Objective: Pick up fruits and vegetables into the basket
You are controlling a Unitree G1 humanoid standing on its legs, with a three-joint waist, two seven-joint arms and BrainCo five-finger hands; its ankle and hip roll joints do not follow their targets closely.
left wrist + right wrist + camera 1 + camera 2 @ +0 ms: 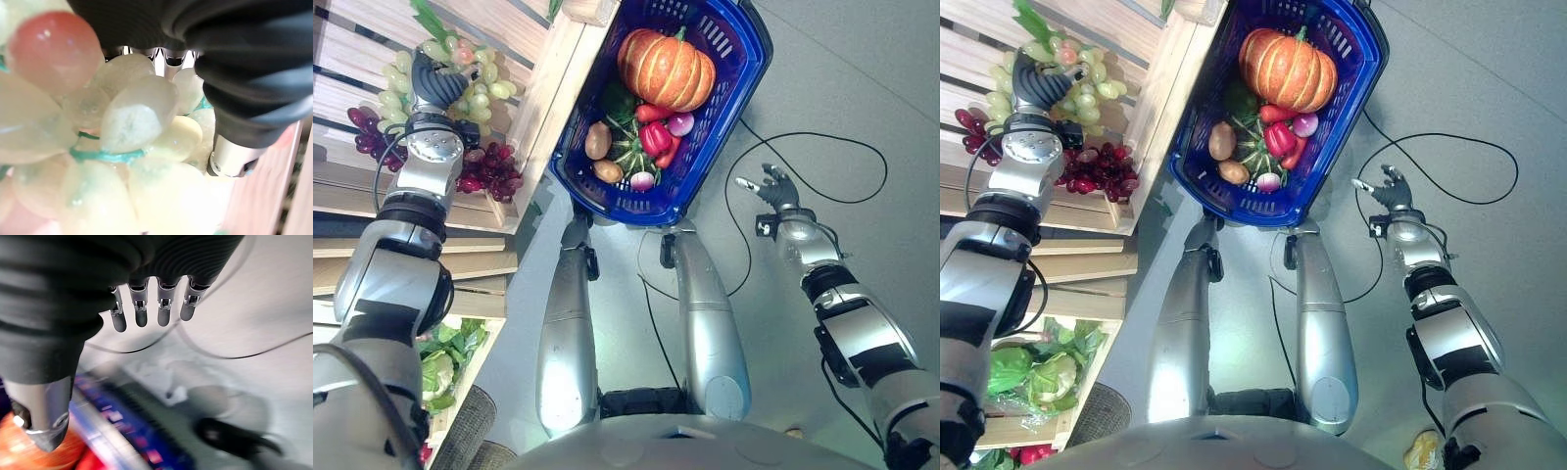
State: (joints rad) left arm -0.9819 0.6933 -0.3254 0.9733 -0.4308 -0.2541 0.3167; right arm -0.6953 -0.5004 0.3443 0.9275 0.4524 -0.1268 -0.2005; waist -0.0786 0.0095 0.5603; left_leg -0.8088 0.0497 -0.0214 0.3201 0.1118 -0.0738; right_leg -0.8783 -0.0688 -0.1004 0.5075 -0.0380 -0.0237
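A bunch of green grapes (481,86) lies on the wooden shelf (546,103), with dark red grapes (491,166) just below it. My left hand (433,82) is pushed into the green bunch; the pale grapes (132,117) press right against its palm. The blue basket (746,69) stands on the floor to the right of the shelf. It holds an orange pumpkin (666,69), a red pepper (655,137), two potatoes (598,140) and a red onion (680,123). My right hand (773,189) hangs open over the floor, right of the basket, its fingers (141,308) straight and holding nothing.
A second cluster of dark grapes (367,132) sits at the shelf's left. A lower crate with leafy greens and cabbage (1043,372) stands at the bottom left. Grey floor (862,88) spreads to the right of the basket.
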